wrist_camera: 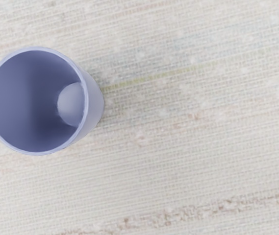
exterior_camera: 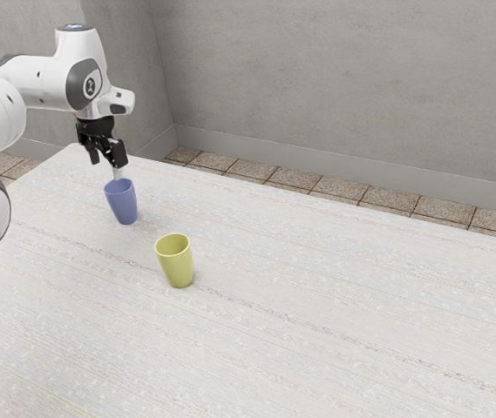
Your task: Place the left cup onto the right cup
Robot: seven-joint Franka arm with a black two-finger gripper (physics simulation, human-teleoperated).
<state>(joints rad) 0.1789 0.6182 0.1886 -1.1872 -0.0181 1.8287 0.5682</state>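
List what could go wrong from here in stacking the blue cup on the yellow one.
1. The gripper hangs at the rim of the blue cup, not around its body; a rim grip may let it tilt or slip.
2. The yellow cup stands loose and close by; a low carry could knock it over.
3. Both cups taper, mouths up; the blue one may settle crooked.

One blue cup [exterior_camera: 121, 201], one yellow cup [exterior_camera: 174, 259]
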